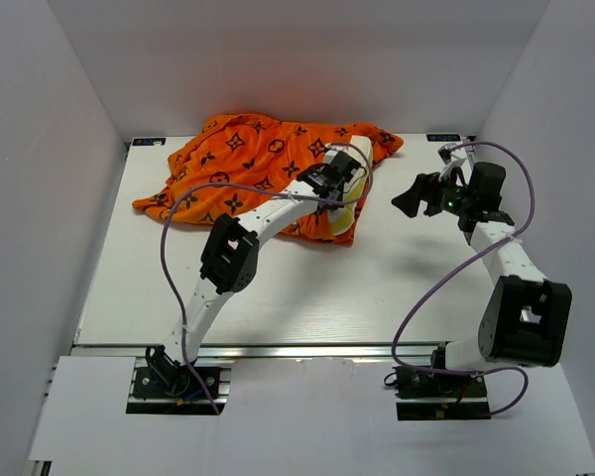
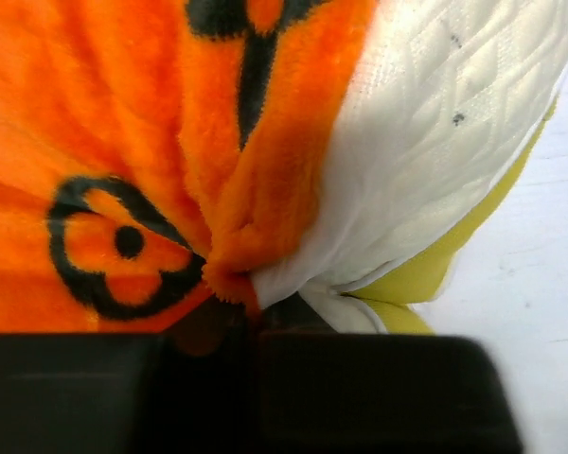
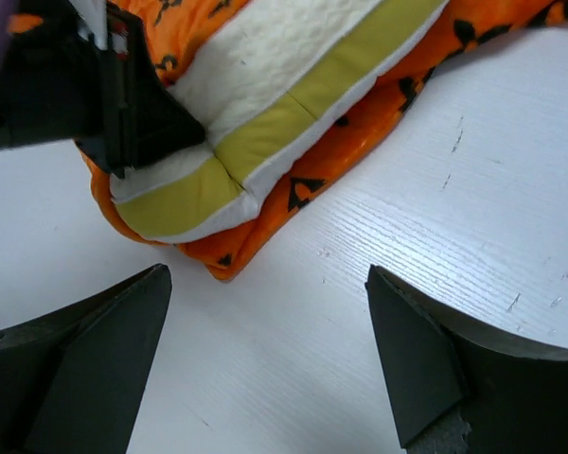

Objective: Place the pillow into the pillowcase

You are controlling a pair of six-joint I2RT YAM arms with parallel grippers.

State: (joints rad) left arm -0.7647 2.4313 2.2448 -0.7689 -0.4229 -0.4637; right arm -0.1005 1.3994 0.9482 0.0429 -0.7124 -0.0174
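White arm links (image 1: 278,211), boxy black joint housings (image 1: 228,253). Purple cable (image 1: 163,246) along each arm. Black bases (image 1: 164,369) on metal plates (image 1: 210,389). Wedge-shaped matte black fingers (image 3: 426,378). Green light (image 1: 446,206) at right wrist.

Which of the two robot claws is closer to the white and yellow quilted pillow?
Left. The left gripper pinches the edge of the white and yellow quilted pillow with the orange plush pillowcase; the right gripper hangs open over the white table, apart, to its right.

The white worktop (image 1: 307,288) has plain white walls (image 1: 59,149) on three sides, a shiny metal strip (image 1: 307,350) along its near edge, and tiny dark scratches (image 3: 454,142).
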